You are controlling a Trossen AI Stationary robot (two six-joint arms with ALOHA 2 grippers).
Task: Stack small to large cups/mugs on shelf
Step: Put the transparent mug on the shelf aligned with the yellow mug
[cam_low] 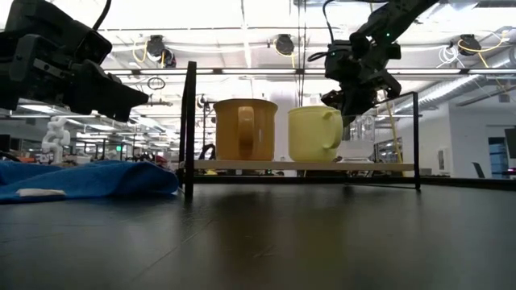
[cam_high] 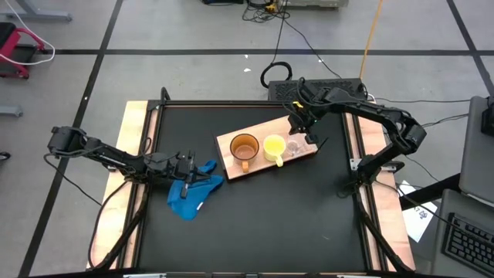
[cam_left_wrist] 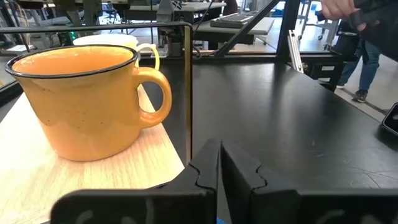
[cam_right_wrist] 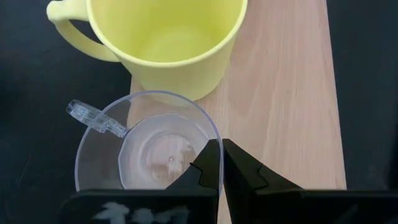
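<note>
On the light-wood shelf board [cam_high: 231, 166] three vessels stand upright in a row: the orange-brown mug [cam_high: 244, 147], the yellow mug [cam_high: 274, 147] and the small clear cup [cam_high: 294, 147]. The cup [cam_right_wrist: 146, 149] stands on its base at the board's edge, beside the yellow mug [cam_right_wrist: 168, 37]. My right gripper [cam_right_wrist: 221, 163] is shut on the cup's wall at the rim, slanting down; in the low view it [cam_low: 351, 101] is well above the board. My left gripper [cam_left_wrist: 219, 168] is shut, points level past the orange mug [cam_left_wrist: 81, 99], and hovers over the blue cloth [cam_high: 193, 191].
The blue cloth [cam_low: 89, 179] lies crumpled on the black tabletop left of the board. Thin black upright posts [cam_low: 189, 129] [cam_low: 417, 141] stand near the board's ends; one [cam_left_wrist: 188, 93] rises just beside the orange mug. A person [cam_left_wrist: 364, 31] stands beyond the table.
</note>
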